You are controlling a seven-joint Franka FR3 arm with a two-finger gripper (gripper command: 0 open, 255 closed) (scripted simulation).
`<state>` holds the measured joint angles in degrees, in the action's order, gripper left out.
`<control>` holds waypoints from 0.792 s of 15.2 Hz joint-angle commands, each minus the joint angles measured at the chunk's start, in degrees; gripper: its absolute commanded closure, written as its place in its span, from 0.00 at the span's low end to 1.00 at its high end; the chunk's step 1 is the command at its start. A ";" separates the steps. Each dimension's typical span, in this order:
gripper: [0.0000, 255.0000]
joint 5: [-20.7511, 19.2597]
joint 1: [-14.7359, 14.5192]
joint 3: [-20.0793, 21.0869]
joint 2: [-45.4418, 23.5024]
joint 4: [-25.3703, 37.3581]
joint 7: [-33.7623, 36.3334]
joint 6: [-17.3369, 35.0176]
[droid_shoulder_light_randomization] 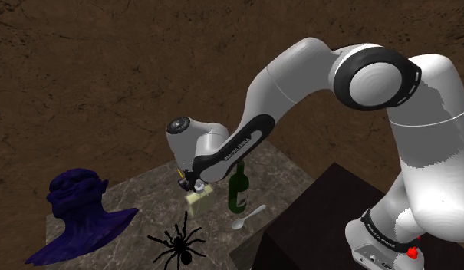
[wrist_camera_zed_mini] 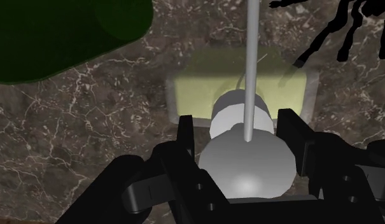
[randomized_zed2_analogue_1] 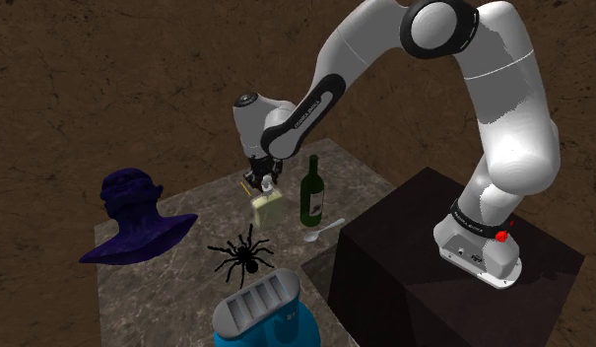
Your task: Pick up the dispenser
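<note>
Shoulder view: we see the gripper (droid_shoulder_light_randomization: 193, 186) atop the pale yellow dispenser (droid_shoulder_light_randomization: 198, 203), which stands on the marble table (droid_shoulder_light_randomization: 287, 175) beside the green bottle (droid_shoulder_light_randomization: 238, 188). Second exterior view: black spider (randomized_zed2_analogue_1: 244, 256) near it. Wrist view: fingers (wrist_camera_zed_mini: 186, 137) spread, straddling its grey pump, not clamped.

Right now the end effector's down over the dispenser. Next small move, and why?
Probably close the fingers. The end effector straddles the dispenser's white pump neck, one finger on each side. A slim gap shows beside the finger nearer the green bottle, so nothing is clasped yet. Lift only once it is gripped.
</note>
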<state>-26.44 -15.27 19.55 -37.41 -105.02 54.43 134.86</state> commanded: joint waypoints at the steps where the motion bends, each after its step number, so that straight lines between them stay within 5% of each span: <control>1: 1.00 0.55 0.25 0.45 1.10 -0.10 -0.38 -0.95; 12: 1.00 3.47 1.66 2.51 6.62 -0.36 -2.61 -5.88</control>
<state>-23.14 -13.74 21.95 -31.18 -105.21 51.95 129.17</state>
